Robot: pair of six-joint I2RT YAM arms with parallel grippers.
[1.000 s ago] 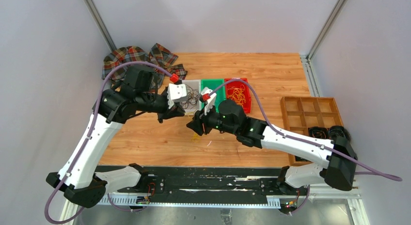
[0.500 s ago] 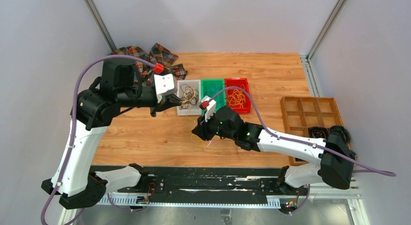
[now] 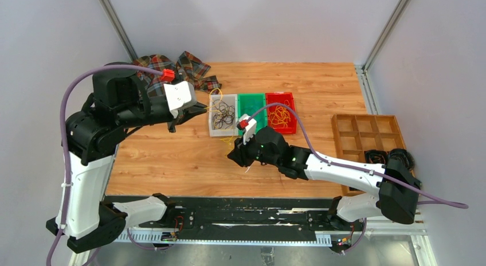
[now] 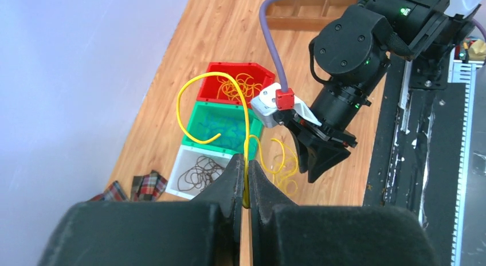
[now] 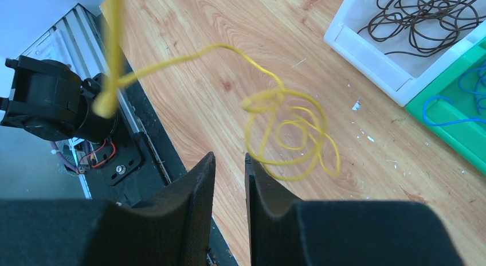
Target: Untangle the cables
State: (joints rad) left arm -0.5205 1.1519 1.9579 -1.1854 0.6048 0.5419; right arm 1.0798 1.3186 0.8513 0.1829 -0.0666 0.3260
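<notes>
The step in hand is drawing one cable out of a knot. The left gripper [image 4: 245, 183] is closed on a thin yellow wire cable [image 4: 247, 141] and holds it above the wooden tabletop [image 3: 172, 157]. From the pinch the cable arches up and back towards the bins, and a second run drops to its own small tangle of yellow loops [image 5: 265, 97].

That tangle hangs or rests just above the tabletop, directly ahead of the right gripper [image 5: 229, 158]. Its jaws stand a narrow gap apart, with nothing visible between them. The loops pass just past one fingertip, and I cannot tell if they touch it.

Sorted cables lie in the white plastic bin [image 3: 213, 130], the green plastic bin [image 3: 251, 97] and the red plastic bin [image 3: 293, 128].

Next, the right gripper probably needs to pinch one loop so the arms can pull the cable straight. It will likely go into the red bin, which holds yellow ones.
</notes>
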